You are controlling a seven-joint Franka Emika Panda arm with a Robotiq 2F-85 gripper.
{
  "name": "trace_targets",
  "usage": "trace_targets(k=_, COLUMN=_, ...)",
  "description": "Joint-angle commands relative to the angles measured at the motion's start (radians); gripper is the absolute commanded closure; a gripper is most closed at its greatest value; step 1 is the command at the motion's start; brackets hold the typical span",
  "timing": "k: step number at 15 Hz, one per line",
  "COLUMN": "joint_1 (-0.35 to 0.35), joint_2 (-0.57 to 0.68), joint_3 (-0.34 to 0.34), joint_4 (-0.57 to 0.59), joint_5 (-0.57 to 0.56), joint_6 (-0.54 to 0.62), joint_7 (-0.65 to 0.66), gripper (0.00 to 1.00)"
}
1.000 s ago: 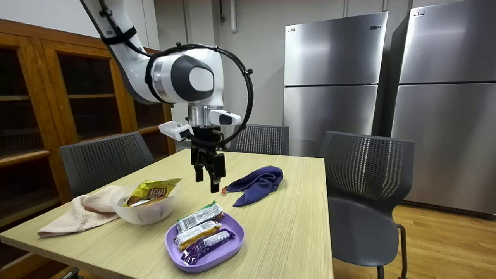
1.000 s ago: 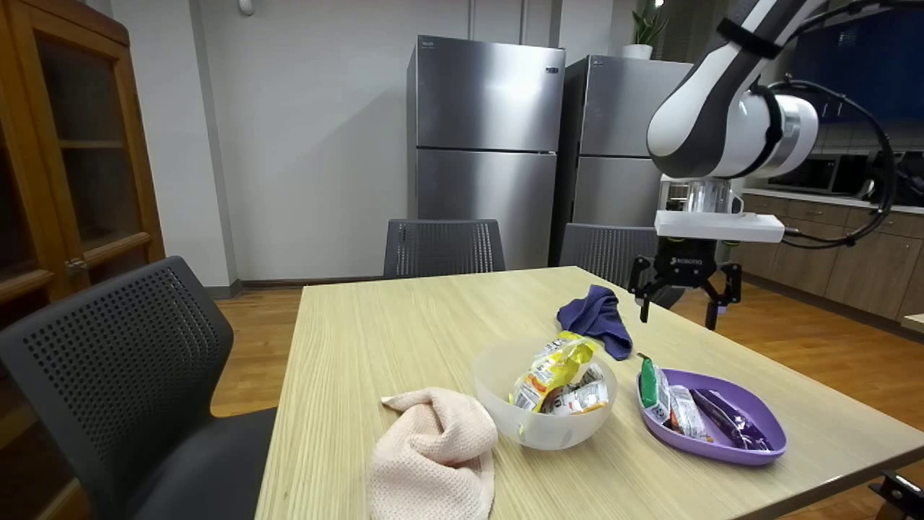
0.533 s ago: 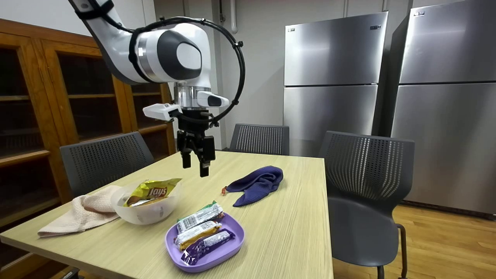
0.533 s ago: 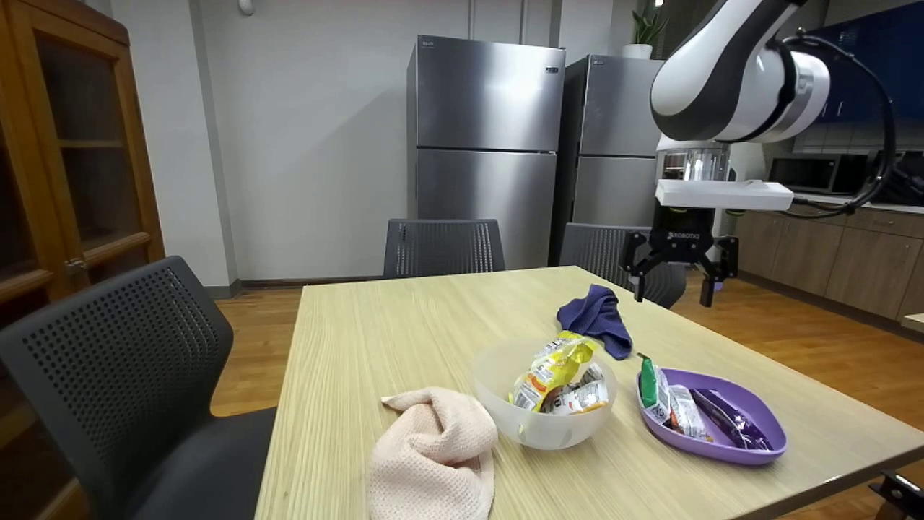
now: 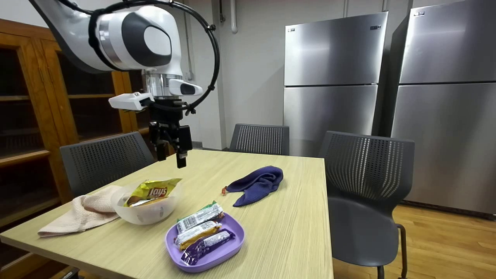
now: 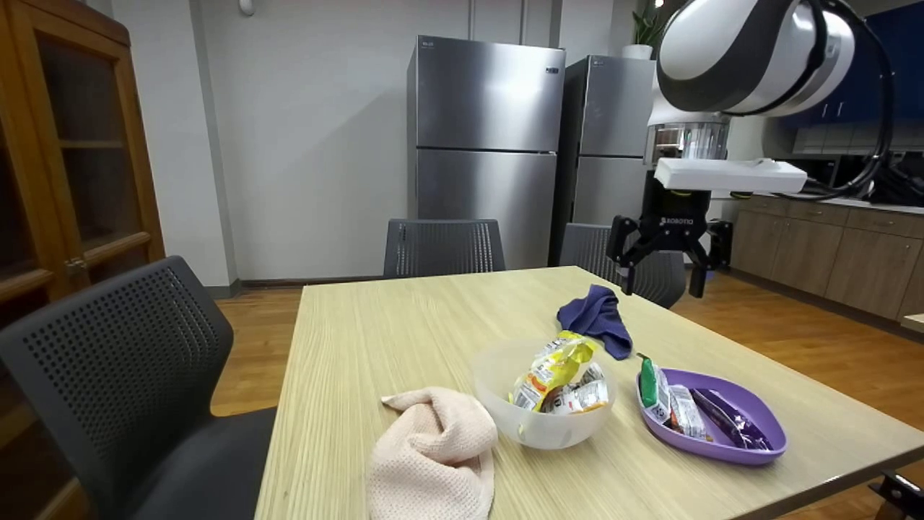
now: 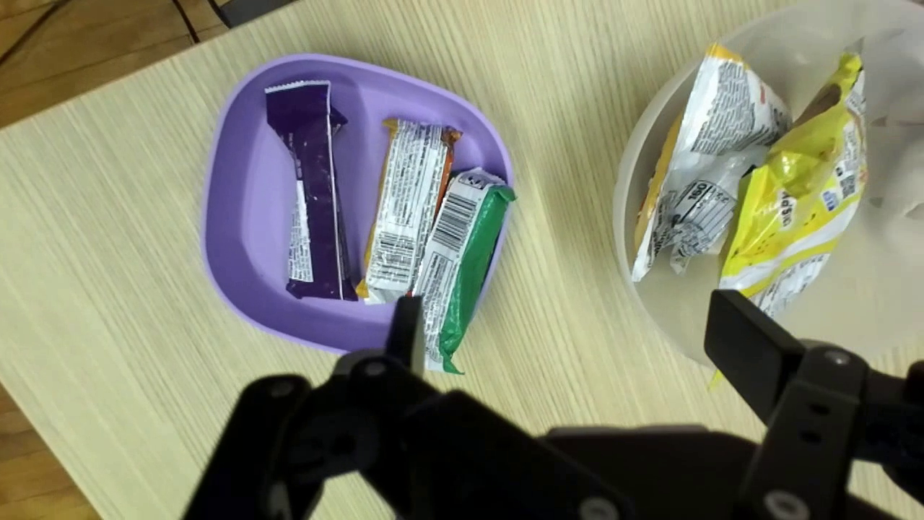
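Wrist view: jaws spread, grasping nothing; green-wrapped bar (image 7: pixel 464 267) in purple tray (image 7: pixel 253 180), below and toward view-left, long axis roughly crossing the opening line; bowl (image 7: pixel 891 278) toward view-right. Both exterior views: hanging above table (image 5: pixel 286 224), touching nothing.

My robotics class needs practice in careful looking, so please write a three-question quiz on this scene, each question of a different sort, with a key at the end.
1. True or false: the gripper is fully closed.
2. How many wrapped bars lie in the purple tray?
3. Fill the gap: the cloth right beside the translucent bowl is ____ in colour.

Key
1. False: its fingers stand apart, with nothing held between them.
2. Three: one mostly purple, one white and orange, one white and green.
3. Pale pink.
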Motion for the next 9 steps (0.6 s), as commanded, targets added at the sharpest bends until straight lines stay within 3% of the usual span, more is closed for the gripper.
trace_targets(k=1, joint_1=0.002, joint_2=-0.116, joint_3=0.038, joint_4=-0.072, joint_5=0.008, joint_6=-0.022, joint_7=-0.035, gripper=0.0)
trace_targets(k=9, joint_1=-0.005, joint_2=-0.223, joint_3=0.071, joint_4=-0.132, joint_5=0.015, joint_6=-0.026, joint_7=-0.017, gripper=0.0)
